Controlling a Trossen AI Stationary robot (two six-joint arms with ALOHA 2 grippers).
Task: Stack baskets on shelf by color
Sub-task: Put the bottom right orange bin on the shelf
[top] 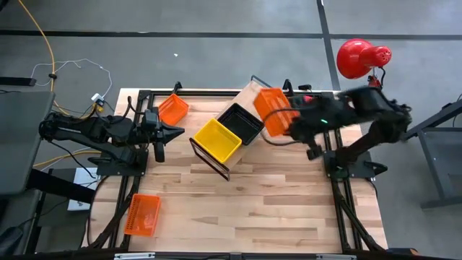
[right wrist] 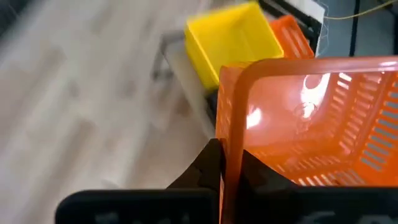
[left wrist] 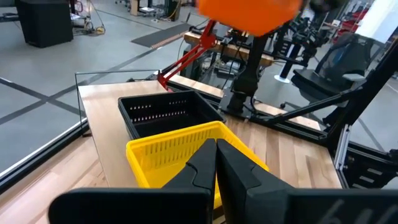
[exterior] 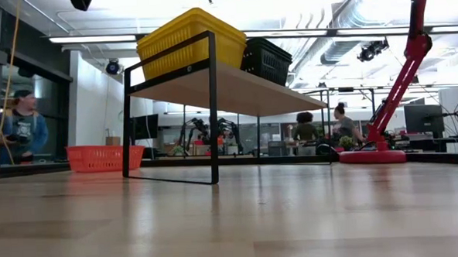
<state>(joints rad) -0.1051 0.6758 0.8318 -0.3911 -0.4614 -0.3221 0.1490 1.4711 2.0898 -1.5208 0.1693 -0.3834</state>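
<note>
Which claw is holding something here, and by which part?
The right claw grips an orange basket by its rim wall, lifted above the shelf. The left claw holds nothing.

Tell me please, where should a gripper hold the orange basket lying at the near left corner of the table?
Probably on one long wall's rim, from straight above. That orange basket sits upright, open side up, with bare table around it, so one finger can go inside the thin wall and one outside.

Two baskets (top: 229, 131) side by side on shelf (top: 249, 94); third basket (top: 274, 111) above shelf's right end.
</note>
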